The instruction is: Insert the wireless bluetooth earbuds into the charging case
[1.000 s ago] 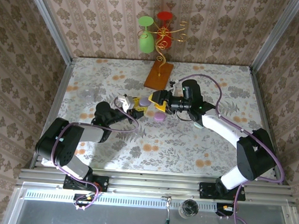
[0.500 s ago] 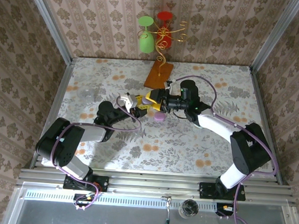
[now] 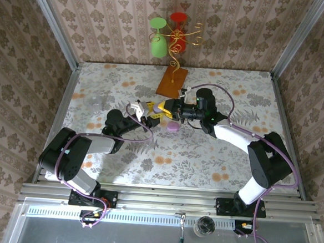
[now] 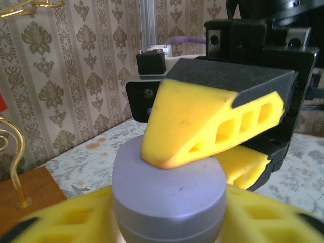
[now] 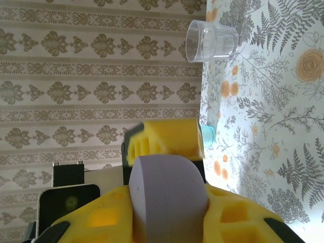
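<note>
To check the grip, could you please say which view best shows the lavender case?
Left wrist: the lavender case sits close and centred, seam visible. Right wrist gives one curved side; top external, too small.

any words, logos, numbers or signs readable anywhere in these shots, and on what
No text can be read in any view.
The lilac case is plain, with no logo or label.
The clear cup and the wooden base carry no marks.
The wallpaper and the tablecloth show only patterns.
</note>
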Motion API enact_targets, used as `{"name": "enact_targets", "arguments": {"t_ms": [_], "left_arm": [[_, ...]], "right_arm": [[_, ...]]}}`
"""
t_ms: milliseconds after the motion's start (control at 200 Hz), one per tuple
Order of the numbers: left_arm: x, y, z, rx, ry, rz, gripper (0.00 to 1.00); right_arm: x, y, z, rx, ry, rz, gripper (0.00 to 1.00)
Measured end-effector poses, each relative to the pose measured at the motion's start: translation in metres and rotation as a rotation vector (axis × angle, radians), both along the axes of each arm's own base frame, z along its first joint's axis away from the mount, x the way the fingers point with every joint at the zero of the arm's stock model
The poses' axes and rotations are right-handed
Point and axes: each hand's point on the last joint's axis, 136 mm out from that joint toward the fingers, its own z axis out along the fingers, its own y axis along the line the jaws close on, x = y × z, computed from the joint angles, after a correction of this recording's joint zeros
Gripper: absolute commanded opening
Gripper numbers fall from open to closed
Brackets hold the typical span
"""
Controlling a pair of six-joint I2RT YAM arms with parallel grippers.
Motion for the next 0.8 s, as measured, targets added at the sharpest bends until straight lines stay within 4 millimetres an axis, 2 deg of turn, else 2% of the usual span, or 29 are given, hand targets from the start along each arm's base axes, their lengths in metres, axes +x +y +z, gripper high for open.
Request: {"name": "enact_targets", "arguments": {"t_ms": [95, 210, 335, 430, 555, 685, 800], "left_arm": [[0.001, 0.002, -0.003, 0.017, -0.003, 0.005, 0.86], [-0.002, 0.007, -0.007, 0.059, -0.015, 0.006, 1.00], [-0.013, 0.008, -0.014, 0.119, -0.022, -0.022, 1.00], [-0.022, 0.008, -0.025, 0.172, -0.017, -0.062, 1.00], [-0.035, 0.008, -0.043, 0.246, 0.013, -0.122, 1.00], [-0.045, 0.006, -0.060, 0.329, 0.052, -0.188, 1.00], [-0.050, 0.003, -0.065, 0.376, 0.066, -0.235, 1.00]], "right_arm": [[0.003, -0.006, -0.007, -0.024, -0.002, -0.017, 0.16], [0.009, -0.026, -0.023, -0.086, 0.006, -0.071, 0.17], [0.015, -0.051, -0.045, -0.153, 0.019, -0.138, 0.16], [0.015, -0.072, -0.071, -0.211, 0.057, -0.185, 0.16], [0.006, -0.094, -0.110, -0.291, 0.133, -0.223, 0.16], [-0.008, -0.104, -0.138, -0.353, 0.183, -0.228, 0.16], [-0.015, -0.109, -0.156, -0.386, 0.208, -0.227, 0.17]]}}
